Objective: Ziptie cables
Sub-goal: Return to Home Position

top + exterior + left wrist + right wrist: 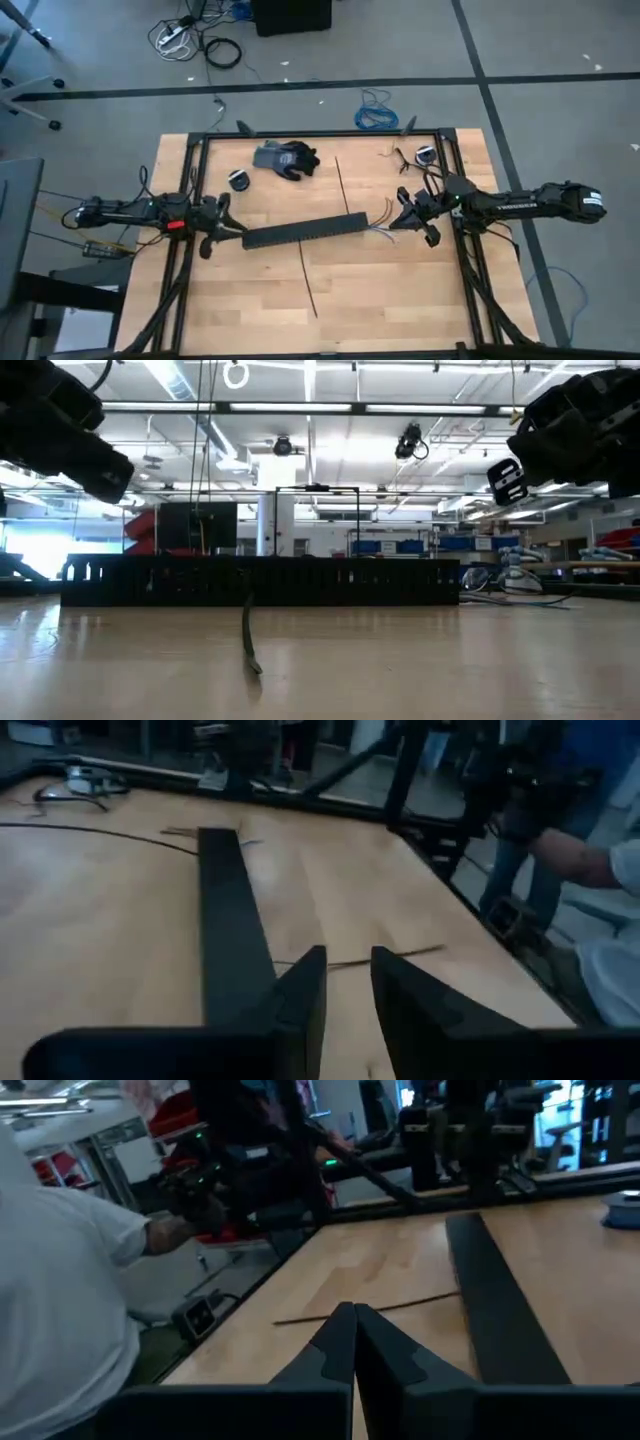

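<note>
The cables (385, 228) were seen fanning from the duct's (300, 231) end, just beside the closed right gripper (353, 1316). The left gripper (348, 965), slightly parted, was held at the other end.

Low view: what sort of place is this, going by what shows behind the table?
Likely an industrial workshop or lab hall: long ceiling strip lights overhead, shelving with blue bins at the back, and a wooden worktable in front.

Take the duct (300, 232) on the table (420, 300) as your reference.
- Behind it: one ziptie (341, 183); a glove (286, 159).
- In front of it: second ziptie (308, 280).
- At its right end: the cables (380, 228); just beyond them, right gripper (405, 213).
- At its left end: left gripper (232, 228).
</note>
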You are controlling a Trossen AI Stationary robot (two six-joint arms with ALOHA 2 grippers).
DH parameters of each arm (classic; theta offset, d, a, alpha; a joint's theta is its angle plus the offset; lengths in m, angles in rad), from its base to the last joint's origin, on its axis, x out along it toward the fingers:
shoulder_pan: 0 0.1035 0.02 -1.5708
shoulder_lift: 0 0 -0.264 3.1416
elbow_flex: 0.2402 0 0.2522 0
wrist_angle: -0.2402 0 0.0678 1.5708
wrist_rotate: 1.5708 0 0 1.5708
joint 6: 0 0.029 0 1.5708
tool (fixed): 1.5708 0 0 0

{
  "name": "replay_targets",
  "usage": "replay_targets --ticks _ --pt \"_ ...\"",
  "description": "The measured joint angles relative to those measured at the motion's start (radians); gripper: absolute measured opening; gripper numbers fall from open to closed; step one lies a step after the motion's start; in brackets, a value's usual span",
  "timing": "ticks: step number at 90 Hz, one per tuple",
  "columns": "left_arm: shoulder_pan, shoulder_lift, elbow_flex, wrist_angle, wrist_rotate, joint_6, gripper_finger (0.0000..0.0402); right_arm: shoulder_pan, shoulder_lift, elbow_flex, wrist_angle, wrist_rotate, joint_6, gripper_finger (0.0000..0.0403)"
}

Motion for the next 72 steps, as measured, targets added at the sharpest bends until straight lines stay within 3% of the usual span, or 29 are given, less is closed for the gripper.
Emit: replay_targets --ticks 23,50,72 --pt "0.000 -0.002 0.000 -0.003 -0.210 0.069 0.0075 -0.021 -0.018 0.000 0.003 -0.058 -0.027 0.0000" --pt "0.000 -0.005 -0.002 0.043 -0.297 0.046 0.0075 -0.018 -0.249 0.000 -0.100 -0.031 -0.044 0.0003" --pt "0.000 -0.005 -0.002 0.047 -0.296 0.023 0.0075 0.017 -0.507 0.000 -0.300 -0.014 -0.045 0.0003"
